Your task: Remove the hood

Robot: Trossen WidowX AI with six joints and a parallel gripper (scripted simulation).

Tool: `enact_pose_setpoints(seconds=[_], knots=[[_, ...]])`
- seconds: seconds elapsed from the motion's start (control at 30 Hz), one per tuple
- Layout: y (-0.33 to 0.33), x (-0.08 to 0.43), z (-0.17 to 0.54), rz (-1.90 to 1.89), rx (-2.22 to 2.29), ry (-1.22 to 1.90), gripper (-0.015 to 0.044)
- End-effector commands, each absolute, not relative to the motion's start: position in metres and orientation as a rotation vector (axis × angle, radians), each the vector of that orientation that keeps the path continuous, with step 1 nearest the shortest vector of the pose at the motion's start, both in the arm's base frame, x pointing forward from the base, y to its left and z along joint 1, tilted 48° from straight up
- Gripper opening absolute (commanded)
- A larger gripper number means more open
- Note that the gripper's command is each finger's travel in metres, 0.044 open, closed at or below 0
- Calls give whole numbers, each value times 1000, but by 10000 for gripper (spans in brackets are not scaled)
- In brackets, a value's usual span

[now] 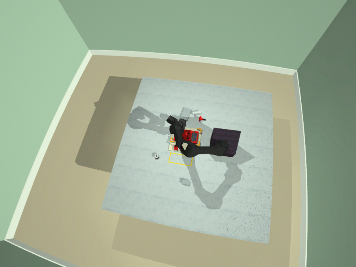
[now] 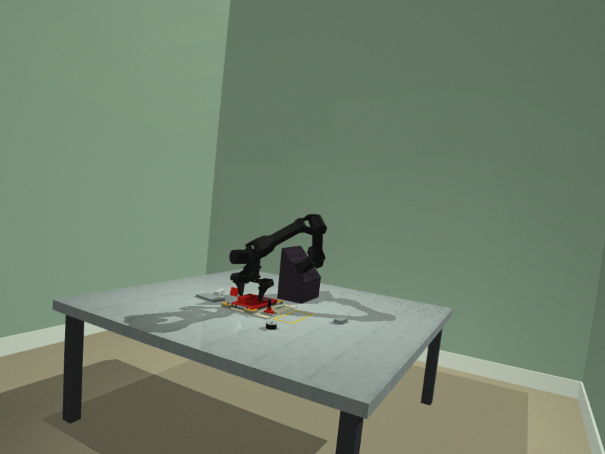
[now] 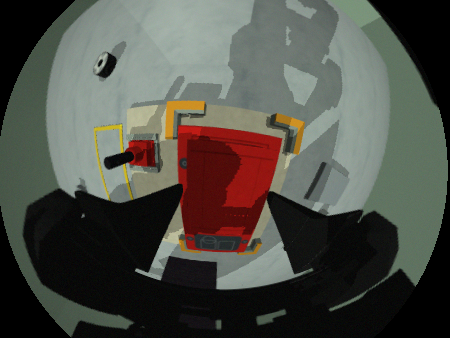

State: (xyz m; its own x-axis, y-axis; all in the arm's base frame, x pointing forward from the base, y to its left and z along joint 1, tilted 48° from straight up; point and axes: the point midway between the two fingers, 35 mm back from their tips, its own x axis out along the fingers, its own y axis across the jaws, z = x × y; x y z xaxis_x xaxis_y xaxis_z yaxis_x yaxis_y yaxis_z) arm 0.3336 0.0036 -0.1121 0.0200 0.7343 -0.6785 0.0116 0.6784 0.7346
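The red toy car (image 1: 187, 135) (image 2: 249, 302) (image 3: 215, 172) sits on a beige board between orange corner brackets. A dark grey panel shows at one end of it in the wrist view. The hood appears to be on the red body, but I cannot make out its edges for certain. My gripper (image 2: 251, 296) (image 3: 226, 192) is open and empty. Its fingertips are low over the car, one toward each side; whether they touch it I cannot tell. The arm hides them in the top view. The marked area (image 1: 180, 164) (image 2: 283, 321) (image 3: 108, 127) is a yellow outline beside the board, with nothing inside.
A red base with a black handle (image 1: 175, 147) (image 2: 269, 311) (image 3: 142, 152) stands on the board near the outline. A black-and-white wheel (image 1: 155, 155) (image 2: 271, 325) (image 3: 104, 64), grey block (image 1: 185, 181) (image 2: 340, 320) and grey plate (image 1: 186, 113) (image 2: 209, 296) lie around. The arm's dark pedestal (image 1: 230, 135) (image 2: 293, 283) stands behind.
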Motion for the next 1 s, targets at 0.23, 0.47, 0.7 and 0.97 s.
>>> enact_pose_setpoints(seconds=[0.23, 0.47, 0.7, 0.97], knots=[[4, 334, -113, 629, 658, 1459, 322], [4, 334, -113, 629, 658, 1459, 275], [2, 334, -111, 628, 658, 1459, 91], [-2, 334, -108, 628, 658, 1459, 0]])
